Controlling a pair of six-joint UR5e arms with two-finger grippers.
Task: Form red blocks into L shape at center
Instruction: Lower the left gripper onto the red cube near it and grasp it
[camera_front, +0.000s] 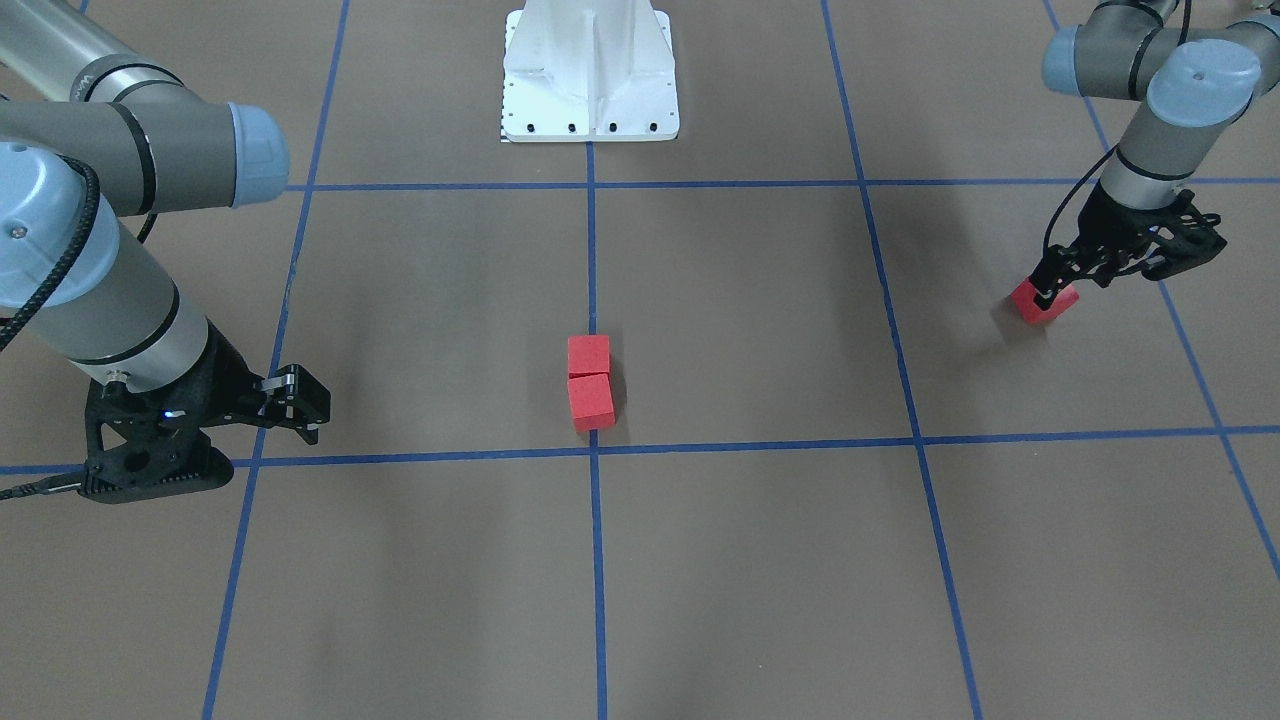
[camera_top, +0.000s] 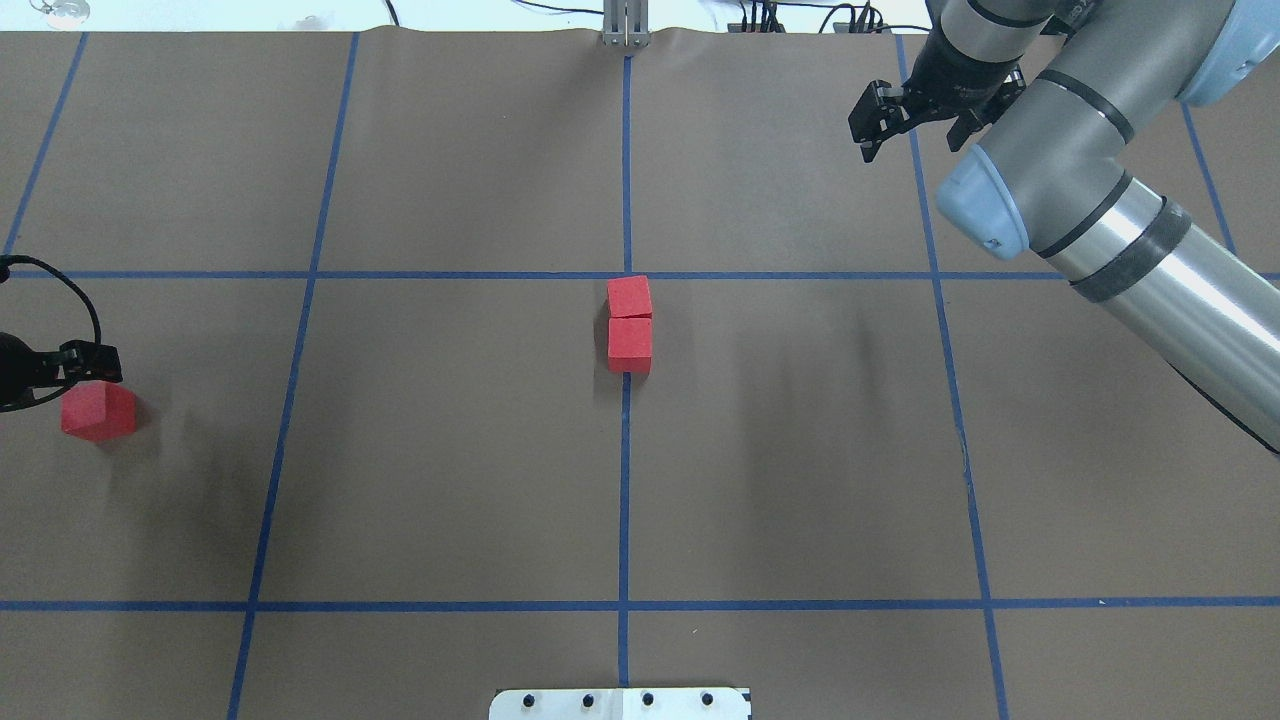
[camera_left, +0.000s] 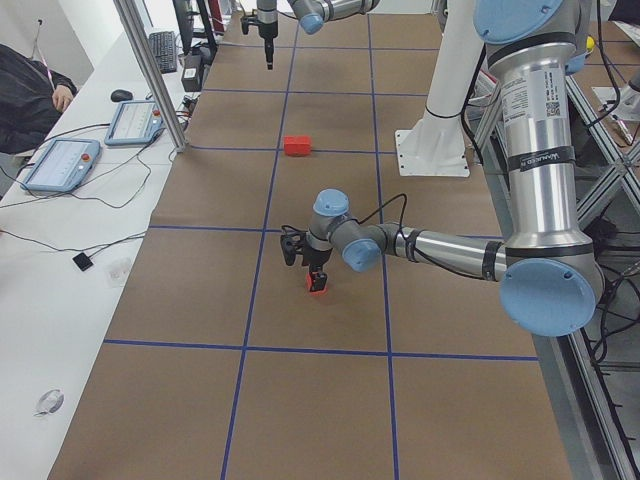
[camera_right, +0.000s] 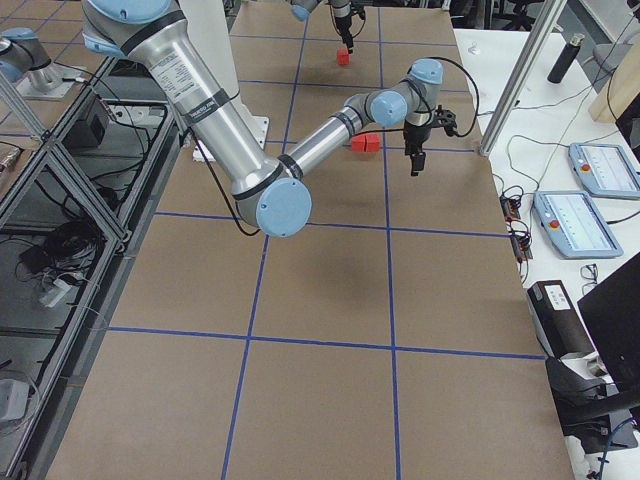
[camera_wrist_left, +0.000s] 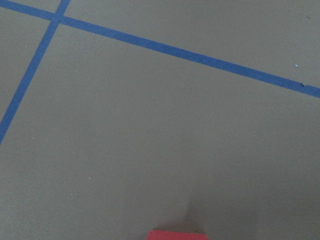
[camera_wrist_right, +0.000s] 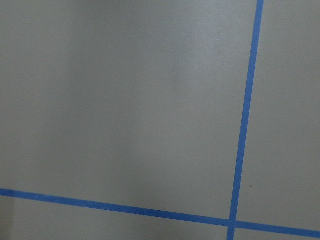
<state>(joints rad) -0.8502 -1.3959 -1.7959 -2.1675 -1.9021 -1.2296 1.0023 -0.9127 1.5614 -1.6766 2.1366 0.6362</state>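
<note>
Two red blocks (camera_front: 589, 355) (camera_front: 591, 402) lie touching in a short row on the centre tape line, just on the robot's side of the center crossing (camera_front: 593, 447). They also show in the overhead view (camera_top: 629, 297) (camera_top: 630, 345). The third red block (camera_front: 1045, 308) is far out on my left side. My left gripper (camera_front: 1046, 291) is open above it, low over the paper. That block shows in the overhead view (camera_top: 98, 411) and at the bottom edge of the left wrist view (camera_wrist_left: 177, 235). My right gripper (camera_front: 305, 410) is open and empty, far out on my right side (camera_top: 868, 135).
The white robot base plate (camera_front: 590, 110) stands at the table's robot-side edge. Blue tape lines grid the brown paper. A white desk with tablets (camera_left: 60, 165) and an aluminium post (camera_left: 150, 70) run along the far side of the table.
</note>
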